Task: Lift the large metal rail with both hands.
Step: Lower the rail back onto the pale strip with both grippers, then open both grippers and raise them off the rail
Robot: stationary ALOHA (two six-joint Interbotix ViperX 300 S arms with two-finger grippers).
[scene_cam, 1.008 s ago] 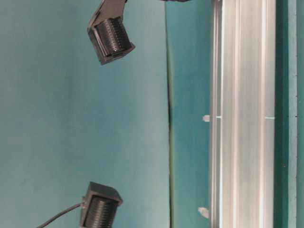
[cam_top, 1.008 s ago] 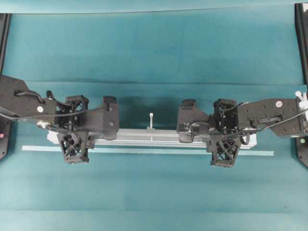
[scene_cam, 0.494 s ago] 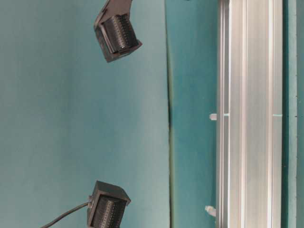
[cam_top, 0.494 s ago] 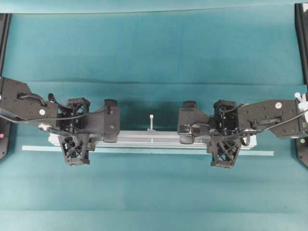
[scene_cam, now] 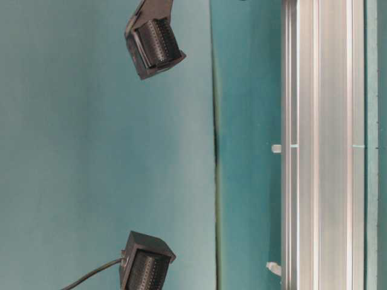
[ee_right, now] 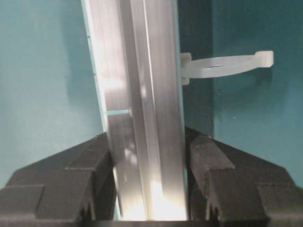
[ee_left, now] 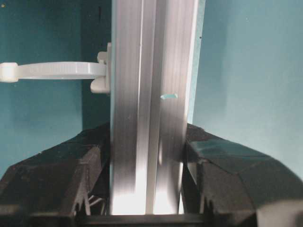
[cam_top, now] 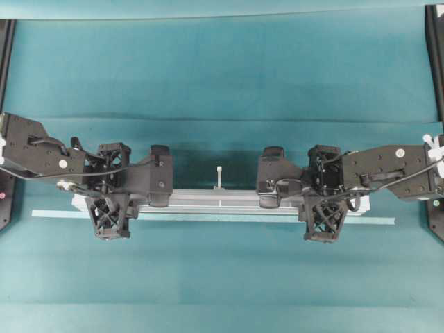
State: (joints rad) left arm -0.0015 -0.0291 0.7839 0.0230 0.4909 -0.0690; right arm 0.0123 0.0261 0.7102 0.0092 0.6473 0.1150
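Rail (cam_top: 218, 198) runs crosswise over the teal tabletop (cam_top: 222, 76), long axis spanning both arms; left gripper (ee_left: 147, 163) clamps one end portion, right gripper (ee_right: 147, 165) the other, fingers (ee_right: 208, 161) pressed on its flanks; a level, matched raise looks essential.

Black arms (cam_top: 41, 149), lattice-patterned claw fingers (cam_top: 109, 215), thin black cables, white dots

looks like a robotics lab bench: teal cloth-covered table (cam_top: 222, 69), two black robot arms (cam_top: 41, 149) mounted at opposite edges, plain teal backdrop (scene_cam: 103, 151) behind, wrist cameras fitted.
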